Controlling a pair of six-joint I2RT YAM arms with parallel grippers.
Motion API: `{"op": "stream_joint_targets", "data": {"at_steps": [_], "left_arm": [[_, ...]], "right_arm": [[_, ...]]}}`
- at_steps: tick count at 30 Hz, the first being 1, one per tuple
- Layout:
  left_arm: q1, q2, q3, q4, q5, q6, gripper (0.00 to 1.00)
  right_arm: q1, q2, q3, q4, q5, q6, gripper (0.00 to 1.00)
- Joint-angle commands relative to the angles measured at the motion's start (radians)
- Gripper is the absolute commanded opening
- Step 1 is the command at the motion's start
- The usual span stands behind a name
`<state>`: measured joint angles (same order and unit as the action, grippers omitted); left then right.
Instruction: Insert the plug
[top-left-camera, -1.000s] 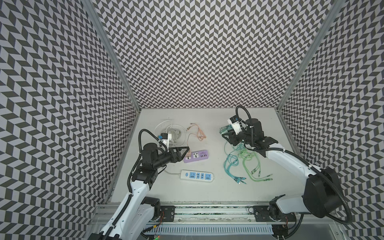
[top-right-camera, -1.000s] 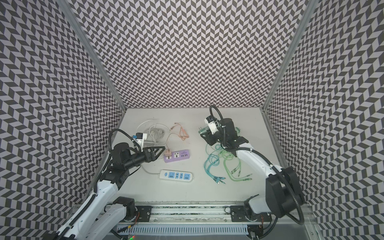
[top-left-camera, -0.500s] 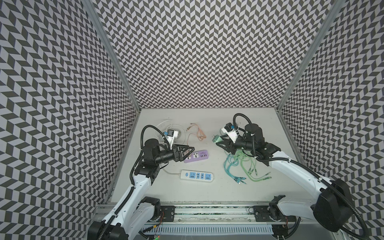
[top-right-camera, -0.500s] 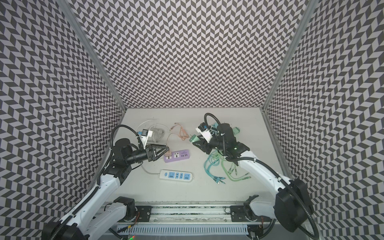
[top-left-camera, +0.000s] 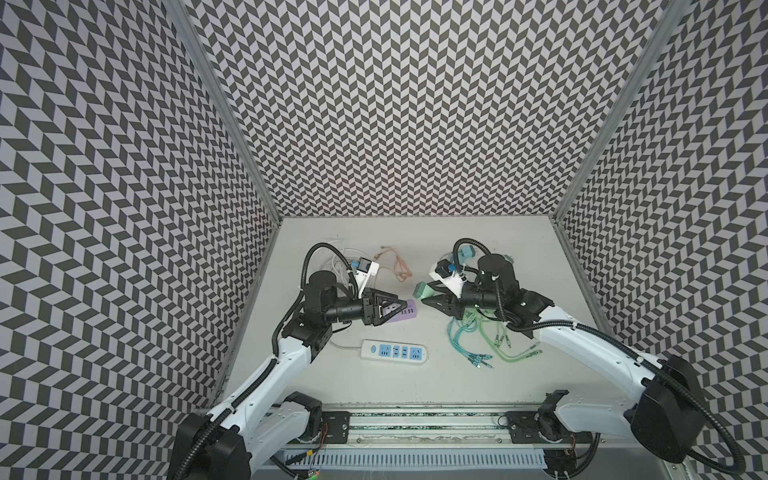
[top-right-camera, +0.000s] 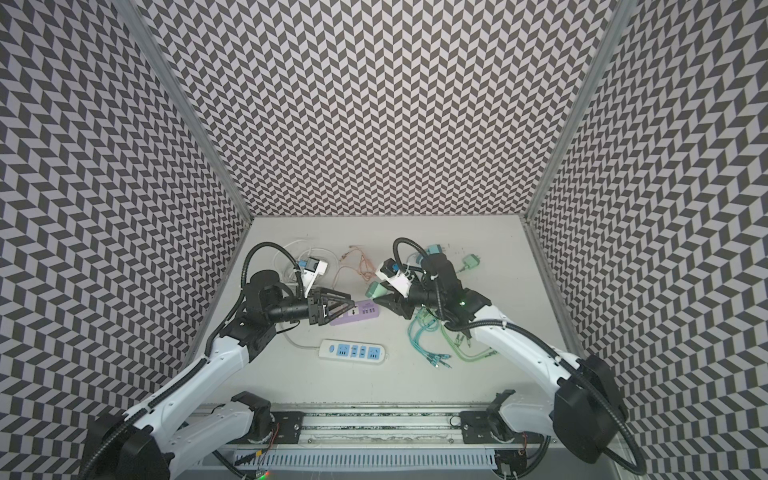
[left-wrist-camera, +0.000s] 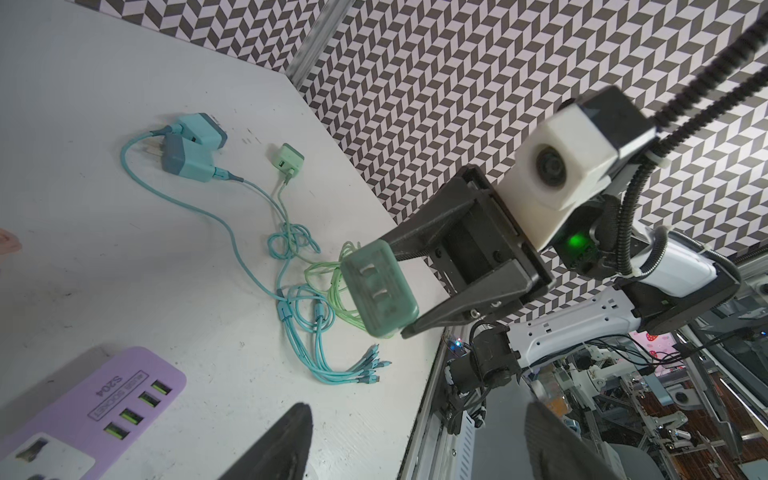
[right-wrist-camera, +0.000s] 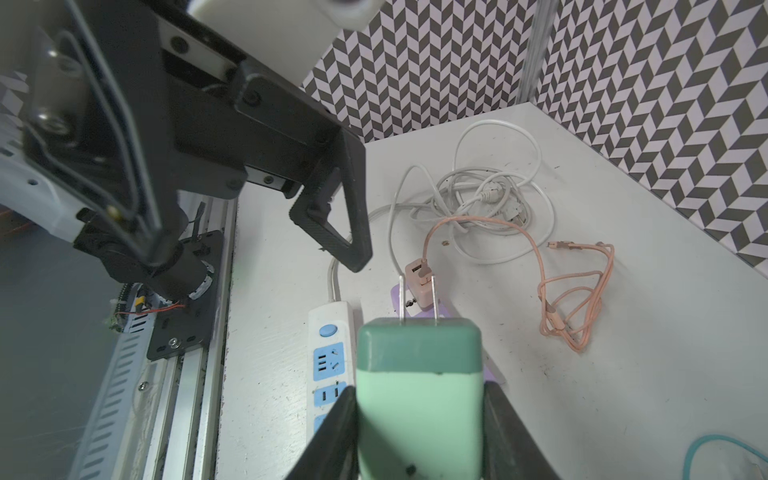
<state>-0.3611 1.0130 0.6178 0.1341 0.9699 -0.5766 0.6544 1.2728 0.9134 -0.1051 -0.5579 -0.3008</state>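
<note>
Dark-grey-and-white chevron walls (top-left-camera: 395, 104) surround a pale grey counter (top-left-camera: 457, 386) strewn with colour: a plug (right-wrist-camera: 419, 395) in mint and dark green, a lilac power strip (left-wrist-camera: 70, 407), a white strip (top-left-camera: 394, 352) with blue sockets, teal cables (left-wrist-camera: 286, 309), a peach cable (right-wrist-camera: 545, 316).

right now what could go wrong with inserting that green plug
The left hand hangs open over the purple strip without gripping it, so the strip may slide under a push, or the hands may collide. The green plug in the right hand may hit the pink adapter already seated there.
</note>
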Motion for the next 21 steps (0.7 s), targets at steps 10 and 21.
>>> {"op": "stream_joint_targets", "data": {"at_steps": [10,21], "left_arm": [[-0.055,0.048,0.034,0.031,-0.041,-0.014,0.75],[-0.069,0.077,0.056,0.024,-0.030,-0.014,0.62]], "right_arm": [[0.067,-0.021,0.038,-0.003,0.004,-0.076,0.32],[0.104,-0.009,0.063,-0.027,0.044,-0.095,0.31]]}}
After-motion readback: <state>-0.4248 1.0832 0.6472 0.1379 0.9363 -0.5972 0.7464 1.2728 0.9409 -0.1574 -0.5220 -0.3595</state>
